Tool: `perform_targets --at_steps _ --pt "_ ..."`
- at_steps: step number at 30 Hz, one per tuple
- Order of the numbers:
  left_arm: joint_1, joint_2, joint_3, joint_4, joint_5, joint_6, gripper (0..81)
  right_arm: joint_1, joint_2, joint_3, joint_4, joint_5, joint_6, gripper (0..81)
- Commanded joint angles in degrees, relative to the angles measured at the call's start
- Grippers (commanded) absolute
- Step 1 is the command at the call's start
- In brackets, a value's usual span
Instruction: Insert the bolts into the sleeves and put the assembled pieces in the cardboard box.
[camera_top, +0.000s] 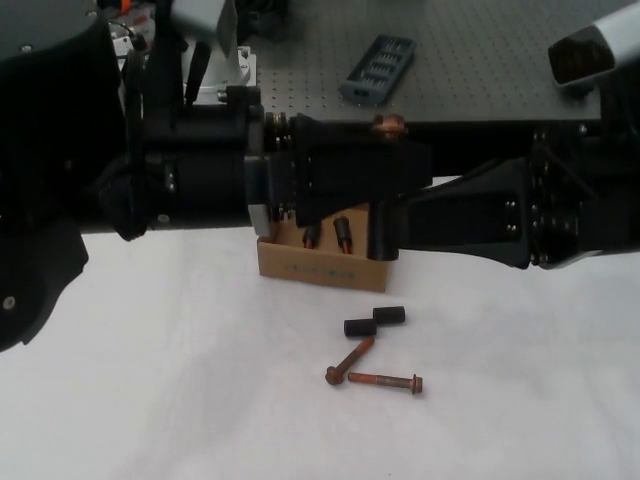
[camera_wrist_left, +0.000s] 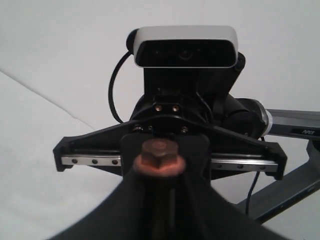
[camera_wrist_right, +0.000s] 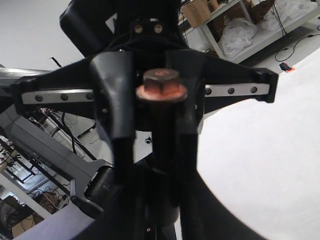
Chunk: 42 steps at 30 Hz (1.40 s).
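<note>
At lower centre, two loose bolts (camera_top: 385, 381) and two sleeves (camera_top: 359, 327) lie on the white cloth (camera_top: 200, 400), just in front of the box (camera_top: 300, 268), where two finished pieces (camera_top: 343, 232) stand. Above the box, mid-frame, the left gripper (camera_wrist_left: 159, 185) and right gripper (camera_wrist_right: 162, 192) meet nose to nose. The left pinches one bolt (camera_top: 390, 125) head-up, probably to seat its shank in the sleeve that the right gripper has.

cardboard box (camera_top: 300, 268) rear hidden behind arms (camera_top: 200, 170) (bolt (camera_top: 390, 125) shank too)
</note>
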Motion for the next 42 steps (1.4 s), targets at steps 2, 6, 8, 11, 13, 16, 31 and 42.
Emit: perform_targets --at_steps 2,6,8,11,13,16,31,42 --pt "-1.23 -1.00 -0.55 -0.64 6.17 -1.33 38.0 -0.67 0.26 -0.42 -0.56 4.64 -0.04 1.9" --pt "-1.23 -1.00 -0.55 0.45 5.70 -2.25 39.3 -0.67 0.26 -0.42 -0.56 4.65 -0.22 1.9" --pt "-1.23 -1.00 -0.55 0.45 5.70 -2.09 39.3 -0.67 0.26 -0.42 -0.56 4.65 -0.22 1.9" --pt "-1.23 -1.00 -0.55 2.74 4.86 1.48 39.3 -0.67 0.26 -0.42 -0.56 4.65 -0.22 1.9" --pt "-1.23 -1.00 -0.55 6.31 2.92 5.31 39.3 -0.67 0.26 -0.42 -0.56 4.51 -0.18 1.9" --pt "-1.23 -1.00 -0.55 12.13 1.28 10.76 39.3 -0.67 0.26 -0.42 -0.56 3.67 -0.18 1.9" --pt "-1.23 -1.00 -0.55 17.09 -3.62 14.40 43.8 -0.67 0.26 -0.42 -0.56 3.54 -0.47 1.9" --pt "-1.23 -1.00 -0.55 19.66 -4.99 15.77 44.1 -0.67 0.11 -0.42 -0.56 0.76 -0.62 1.9"
